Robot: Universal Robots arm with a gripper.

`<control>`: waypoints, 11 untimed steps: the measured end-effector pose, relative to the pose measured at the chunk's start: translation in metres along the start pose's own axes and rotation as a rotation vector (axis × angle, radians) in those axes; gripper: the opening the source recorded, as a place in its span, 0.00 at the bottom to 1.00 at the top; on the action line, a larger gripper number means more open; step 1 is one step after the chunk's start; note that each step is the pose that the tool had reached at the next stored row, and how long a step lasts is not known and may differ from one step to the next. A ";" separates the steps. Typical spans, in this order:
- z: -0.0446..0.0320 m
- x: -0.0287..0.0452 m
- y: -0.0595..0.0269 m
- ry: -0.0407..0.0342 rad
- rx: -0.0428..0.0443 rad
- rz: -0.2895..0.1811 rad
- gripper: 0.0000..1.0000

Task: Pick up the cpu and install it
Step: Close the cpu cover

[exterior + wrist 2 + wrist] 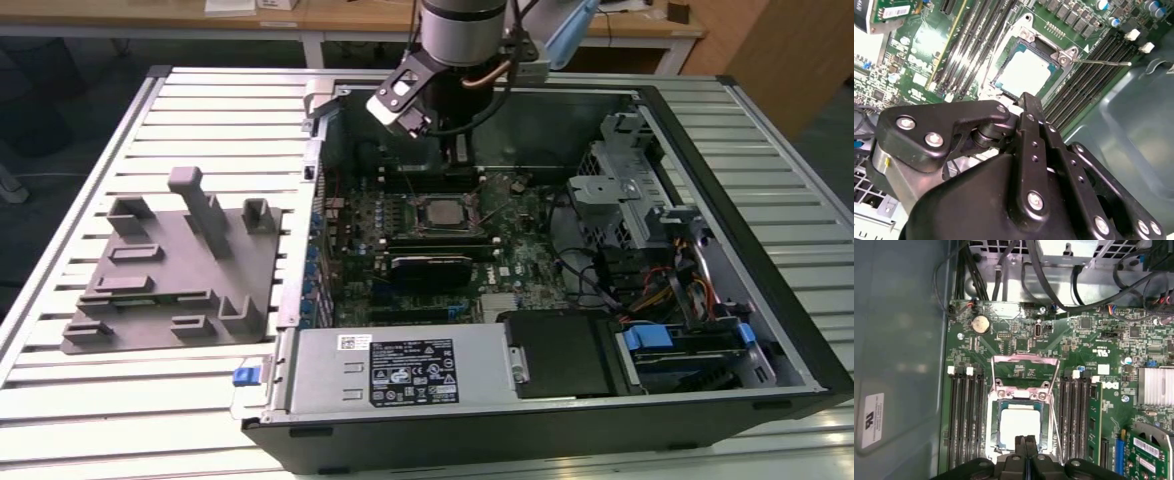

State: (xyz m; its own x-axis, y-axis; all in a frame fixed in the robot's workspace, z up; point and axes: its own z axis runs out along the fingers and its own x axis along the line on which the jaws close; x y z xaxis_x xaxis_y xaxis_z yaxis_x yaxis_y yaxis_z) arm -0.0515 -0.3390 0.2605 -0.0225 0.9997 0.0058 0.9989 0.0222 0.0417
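The cpu (pixel 441 213) is a pale silvery square lying flat in the motherboard socket (pixel 441 232) inside the open computer case. It also shows in both wrist views (pixel 1024 72) (pixel 1019 422). The socket's metal hold-down frame (pixel 1025 371) stands flipped up and its thin lever (pixel 1104 63) sticks out to the side. My gripper (pixel 461 152) hangs over the board just behind the socket, in the exterior view. Its two black fingers are pressed together, shut on nothing, with the tips close above the cpu's edge (pixel 1026 441) (pixel 1027 98).
A big grey plastic fixture block (pixel 174 265) lies on the slatted table at the exterior view's left. The case walls (pixel 787 330) ring the board. A power supply (pixel 400 370), a drive cage (pixel 627 190) and loose cables (pixel 587 270) crowd the case. Memory slots (pixel 966 415) flank the socket.
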 end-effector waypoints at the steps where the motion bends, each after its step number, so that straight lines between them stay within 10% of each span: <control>1: 0.0000 -0.0015 0.0000 0.0000 0.0000 0.000 0.11; 11: -0.0154 -0.0036 0.0064 0.0006 0.0004 0.000 0.11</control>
State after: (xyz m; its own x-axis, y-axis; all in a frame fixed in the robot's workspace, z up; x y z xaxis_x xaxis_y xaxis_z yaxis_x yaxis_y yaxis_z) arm -0.0456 -0.3425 0.2761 -0.0223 0.9997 0.0064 0.9989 0.0220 0.0413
